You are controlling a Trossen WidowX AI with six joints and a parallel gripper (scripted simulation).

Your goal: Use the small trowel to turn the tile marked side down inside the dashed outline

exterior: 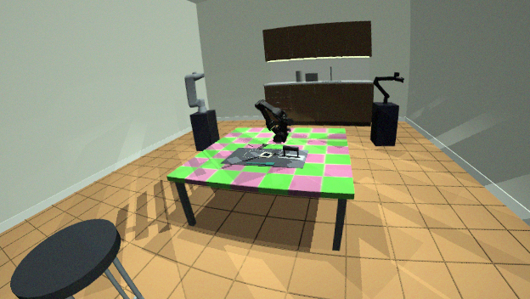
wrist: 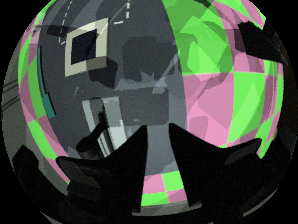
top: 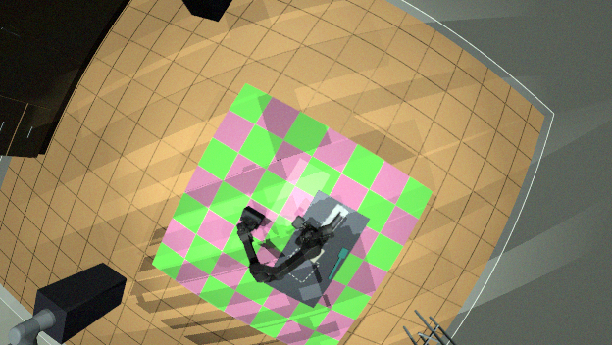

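Note:
The cream tile lies flat on the grey mat, its dark square mark facing up. It overlaps the near edge of the dashed outline and lies mostly outside it. A pale flat plate with a raised black handle looks like the trowel and lies at one end of the mat. My gripper is partly open with nothing between the fingers. It hangs above the mat, beside the trowel in the wrist view. In the top view the arm hides part of the tile.
A slim teal tool with a wider end lies along the mat's long edge. The mat is on a green and pink checkered table. The black arm base stands on the table beside the mat.

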